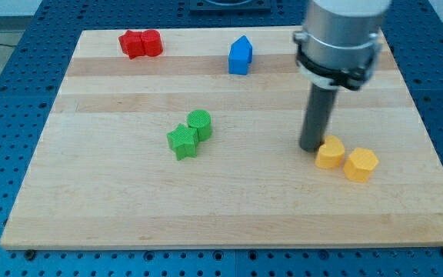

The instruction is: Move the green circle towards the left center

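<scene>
Arm comes in from the view's top right, grey cylinder w/ black collar, dark rod pointing straight down. My tip (311, 148) sits on the board, right of centre, rod approx. vertical.

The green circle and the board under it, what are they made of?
The green circle looks like plastic, maybe 3D-printed: solid matte colour with faint ridged sides, though that is a guess. The board looks like pale wood: long plank strips with grain lines and a smooth, lightly shiny finish. My tip is far off at the view's right, beside a yellow block.
</scene>
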